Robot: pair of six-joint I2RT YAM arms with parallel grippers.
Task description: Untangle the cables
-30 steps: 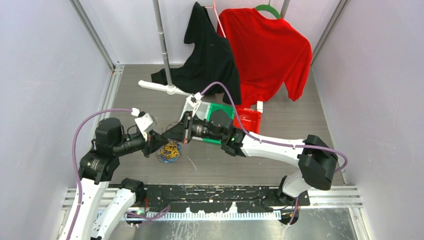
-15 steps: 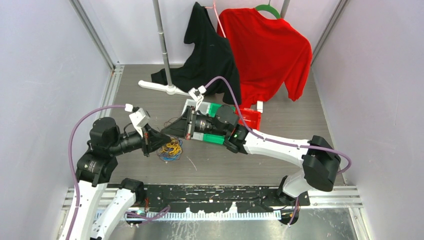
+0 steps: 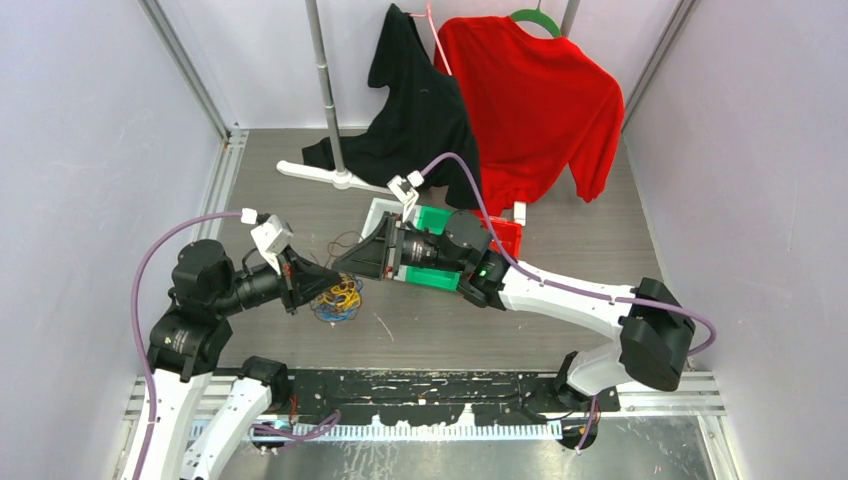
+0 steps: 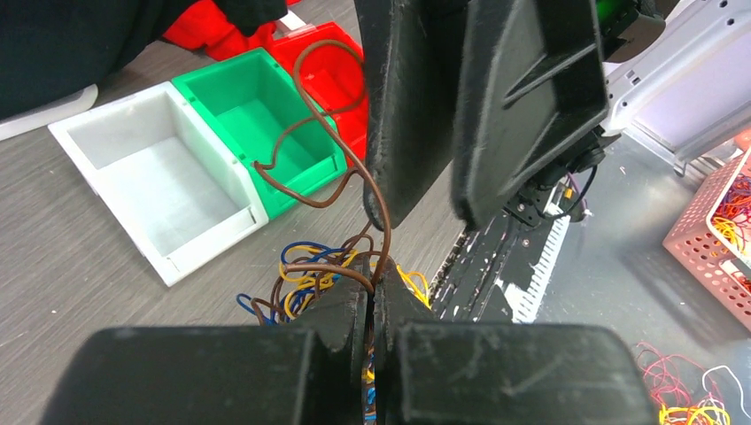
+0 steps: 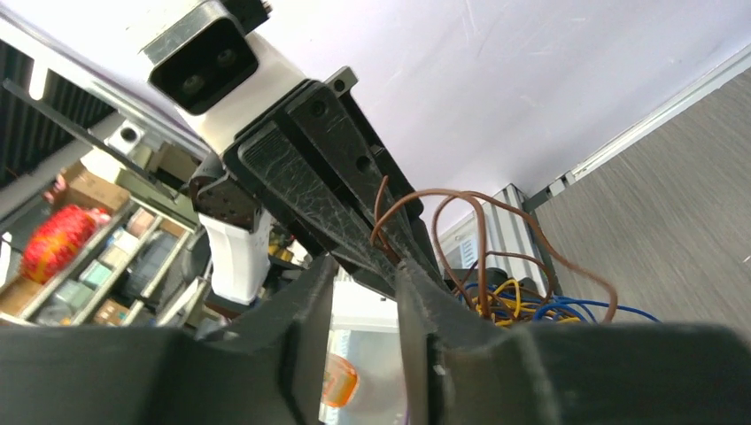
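Note:
The cables (image 3: pixel 338 298) are a small tangle of yellow, blue and brown wires on the grey table. My left gripper (image 3: pixel 318 286) is at the tangle's left side. In the left wrist view, the left gripper (image 4: pixel 370 288) is shut on a brown cable (image 4: pixel 354 177) that rises in a loop, with yellow and blue strands lower down, seen past the jaws. My right gripper (image 3: pixel 345 264) faces it from the right. In the right wrist view, its jaws (image 5: pixel 365 266) stand apart with nothing between them, and the brown cable (image 5: pixel 479 232) arches just beside them.
White (image 3: pixel 383 213), green (image 3: pixel 437 218) and red (image 3: pixel 503 238) bins sit behind the right arm. A garment rack's foot (image 3: pixel 318 172) stands at the back, with a black garment (image 3: pixel 420 110) and a red sweater (image 3: pixel 530 100). A pink basket (image 4: pixel 719 217) lies beyond the table's front edge.
My right gripper has opened and let go of the brown cable, and its arm has risen a little and drawn back slightly to the right. My left gripper has closed fully on the cable and risen a little.

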